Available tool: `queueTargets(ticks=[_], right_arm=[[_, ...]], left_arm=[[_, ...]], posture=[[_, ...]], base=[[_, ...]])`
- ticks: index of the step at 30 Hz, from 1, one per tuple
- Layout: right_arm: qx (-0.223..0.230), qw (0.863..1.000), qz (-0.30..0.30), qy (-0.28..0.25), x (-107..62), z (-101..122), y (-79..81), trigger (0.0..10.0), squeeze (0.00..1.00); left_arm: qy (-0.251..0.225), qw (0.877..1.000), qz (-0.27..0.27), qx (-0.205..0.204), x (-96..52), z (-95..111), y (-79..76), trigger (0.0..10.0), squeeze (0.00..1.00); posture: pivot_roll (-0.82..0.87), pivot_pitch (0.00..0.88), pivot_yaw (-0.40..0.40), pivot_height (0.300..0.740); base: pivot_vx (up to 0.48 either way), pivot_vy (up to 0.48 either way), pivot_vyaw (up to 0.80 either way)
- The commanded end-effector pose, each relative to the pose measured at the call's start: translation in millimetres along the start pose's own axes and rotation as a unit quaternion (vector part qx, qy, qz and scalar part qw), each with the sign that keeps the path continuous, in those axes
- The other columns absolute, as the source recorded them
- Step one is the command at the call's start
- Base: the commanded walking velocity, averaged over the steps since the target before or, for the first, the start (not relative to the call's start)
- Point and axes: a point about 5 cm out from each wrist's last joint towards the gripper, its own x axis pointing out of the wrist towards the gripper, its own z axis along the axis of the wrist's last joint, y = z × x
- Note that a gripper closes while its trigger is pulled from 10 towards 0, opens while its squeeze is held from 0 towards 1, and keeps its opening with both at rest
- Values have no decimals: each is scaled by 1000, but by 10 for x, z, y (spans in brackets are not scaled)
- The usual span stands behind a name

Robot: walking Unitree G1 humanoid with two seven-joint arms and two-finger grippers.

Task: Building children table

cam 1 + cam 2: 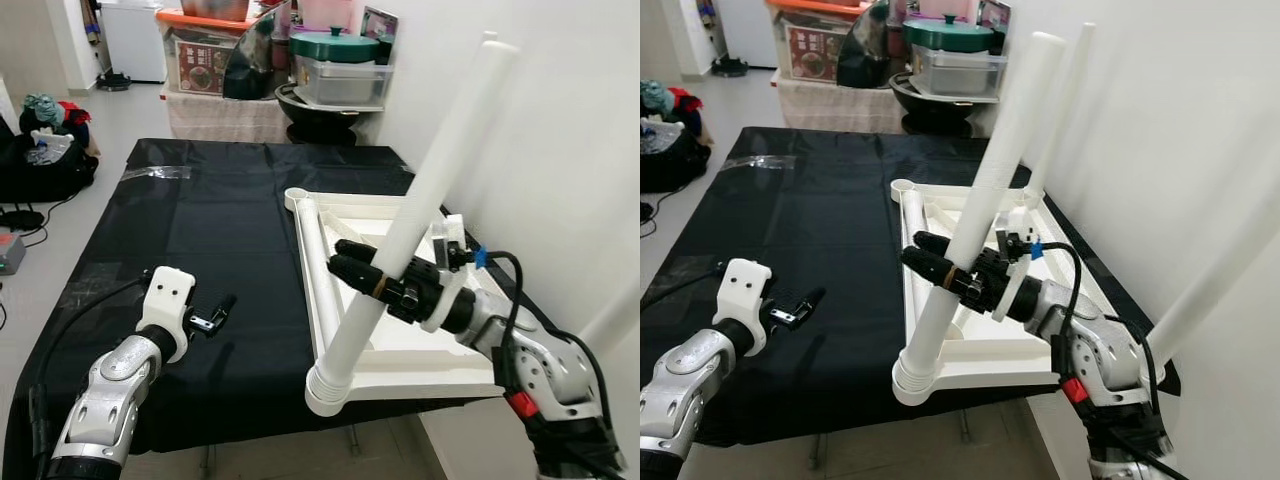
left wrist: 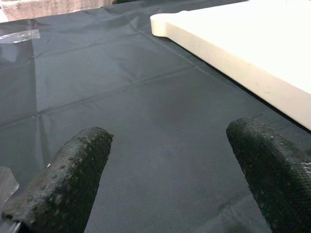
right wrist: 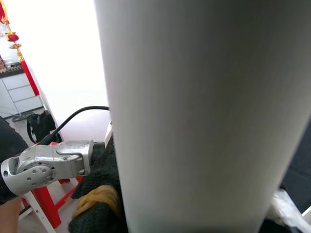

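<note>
While the white tabletop lies upside down on the black sheet, a long white leg stands tilted over its near corner, threaded base seated at the corner socket, top end leaning away toward the white wall. Right gripper clamps the leg low on its length, well above the tabletop rim; both black fingers closed around the tube, one wrapped with a yellow band. In the right wrist view the leg is up close against the camera, with the left arm beyond it.

Left gripper hovers low over the black sheet, well apart from the tabletop on its left side, holding nothing. Left wrist view: fingers spread wide, bare sheet between them, tabletop edge lying ahead of the fingertips.

Far corner of the tabletop shows another round socket, empty. A second white leg stands upright on the tabletop's far right corner. Beyond the sheet's far edge: a low table with a clear container under a green lid and a dark wok. Bags and clothes sit on the floor, well left of the sheet.
</note>
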Motion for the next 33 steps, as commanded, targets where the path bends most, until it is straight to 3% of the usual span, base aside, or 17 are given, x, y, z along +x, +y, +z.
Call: queueTargets(ticks=[1,2,5,6,8,10,11,12,14,16,22,24,26,27,33], right_arm=[[26,996,-57,62,-150,-270,-108,0,0],[-2,994,-76,75,-186,-309,-143,0,0],[-29,992,-88,91,-205,-345,-161,0,0],[-66,986,-97,119,-224,-382,-181,0,0],[-66,986,-97,119,-224,-382,-181,0,0],[-137,968,-107,180,-279,-437,-241,0,0],[-137,968,-107,180,-279,-437,-241,0,0],[-170,957,-118,205,-314,-440,-296,0,0],[-170,957,-118,205,-314,-440,-296,0,0],[-200,946,-130,221,-346,-404,-365,0,0],[-190,951,-113,214,-319,-399,-323,0,0],[-146,968,-86,186,-256,-394,-257,0,0],[-146,968,-86,186,-256,-394,-257,0,0],[-118,977,-78,161,-221,-369,-254,0,0],[-59,990,-92,86,-150,-259,-329,0,0]], left_arm=[[13,1000,-2,4,6,-39,0,10000,0],[11,1000,-1,5,17,-30,4,10000,0],[10,1000,-1,6,28,-20,4,10000,0],[8,1000,-3,8,38,-11,-4,10000,0],[8,1000,-3,8,38,-11,-4,10000,0],[6,1000,-4,11,51,-2,-18,10000,0],[6,1000,-4,11,51,-2,-18,10000,0],[5,1000,-4,11,55,2,-22,10000,0],[5,1000,-4,11,55,2,-22,10000,0],[4,1000,-3,11,59,1,-34,10000,0],[5,1000,-5,11,61,-8,-50,10000,0],[5,1000,-7,9,66,-11,-63,10000,0],[5,1000,-7,9,66,-11,-63,10000,0],[6,1000,-7,8,69,-13,-69,10000,0],[7,1000,-5,1,55,-36,-75,10000,0]], posture=[[100,0,-103,740],[99,0,-101,740],[97,0,-98,740],[97,0,-97,740],[97,0,-97,740],[97,0,-99,740],[97,0,-99,740],[96,0,-100,740],[96,0,-100,740],[94,0,-103,740],[93,0,-105,740],[94,0,-112,740],[94,0,-112,740],[94,0,-115,740],[105,0,-127,740]], base=[[0,0,0],[0,0,0],[0,0,0],[0,0,0],[0,0,0],[0,0,0],[0,0,0],[0,0,0],[0,0,0],[0,0,0],[0,0,0],[0,0,0],[0,0,0],[0,0,0],[0,0,0]])
